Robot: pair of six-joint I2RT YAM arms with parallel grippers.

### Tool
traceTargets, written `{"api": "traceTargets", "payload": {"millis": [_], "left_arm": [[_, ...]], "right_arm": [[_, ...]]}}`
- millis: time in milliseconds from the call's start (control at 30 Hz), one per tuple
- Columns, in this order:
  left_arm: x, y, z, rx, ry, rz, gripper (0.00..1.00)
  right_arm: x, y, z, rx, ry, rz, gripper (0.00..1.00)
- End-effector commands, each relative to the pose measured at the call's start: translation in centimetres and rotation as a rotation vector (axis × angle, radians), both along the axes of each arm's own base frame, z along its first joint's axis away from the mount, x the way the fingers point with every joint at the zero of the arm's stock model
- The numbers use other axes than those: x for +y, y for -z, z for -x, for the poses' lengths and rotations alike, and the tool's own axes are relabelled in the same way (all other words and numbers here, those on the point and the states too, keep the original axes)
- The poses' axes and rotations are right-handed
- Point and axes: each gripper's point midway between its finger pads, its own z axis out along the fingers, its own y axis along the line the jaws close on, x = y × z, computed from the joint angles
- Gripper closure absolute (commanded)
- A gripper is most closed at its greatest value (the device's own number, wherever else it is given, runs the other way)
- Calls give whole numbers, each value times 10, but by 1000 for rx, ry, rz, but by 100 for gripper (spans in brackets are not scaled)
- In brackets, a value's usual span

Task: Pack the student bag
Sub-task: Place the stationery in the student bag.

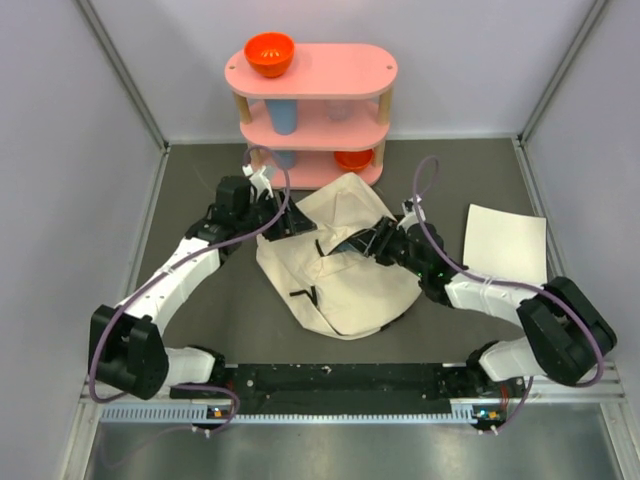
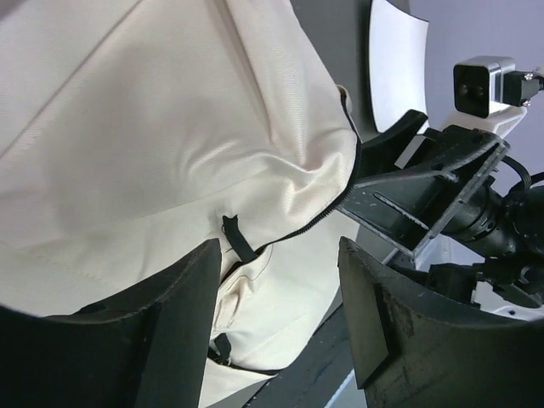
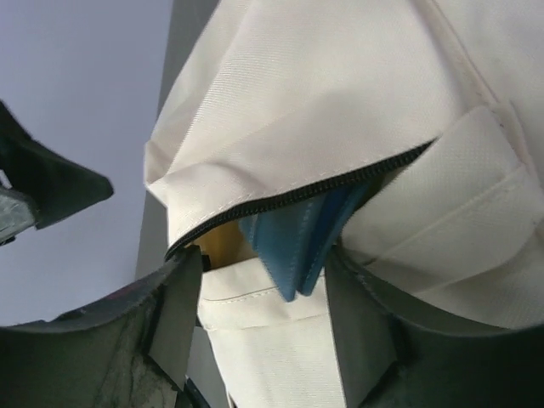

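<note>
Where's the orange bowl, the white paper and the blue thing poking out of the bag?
orange bowl (image 1: 269, 53), top external view, inside of the bowl.
white paper (image 1: 505, 243), top external view, middle of the sheet.
blue thing (image 3: 297, 238), right wrist view, its flat side.

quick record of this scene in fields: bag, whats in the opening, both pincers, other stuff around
bag: cream student bag, slumped flat, zipper partly open
in opening: blue flat item poking out of the zipper mouth
left pincer: open, close to the bag's side
right pincer: open, at the zipper mouth
beside bag: white sheet, on the right
behind: pink shelf, orange bowl on top
</note>
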Motion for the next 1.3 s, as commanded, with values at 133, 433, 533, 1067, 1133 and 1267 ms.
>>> {"api": "traceTargets", "payload": {"millis": [133, 433, 533, 1067, 1133, 1267], "left_arm": [[23, 4, 14, -33, -58, -90, 38], [55, 67, 45, 114, -208, -165, 37], [58, 83, 52, 147, -247, -144, 37], [15, 80, 31, 169, -241, 237, 34], [13, 85, 31, 188, -238, 257, 34], [15, 91, 27, 197, -263, 251, 34]], "right_arm": [[21, 13, -8, 36, -75, -43, 83], [51, -32, -25, -86, -145, -194, 91], [58, -17, -26, -16, -175, -135, 77], [-27, 10, 28, 12, -56, 198, 42], [-24, -4, 32, -20, -85, 183, 47], [-8, -37, 32, -97, -160, 186, 48]]}}
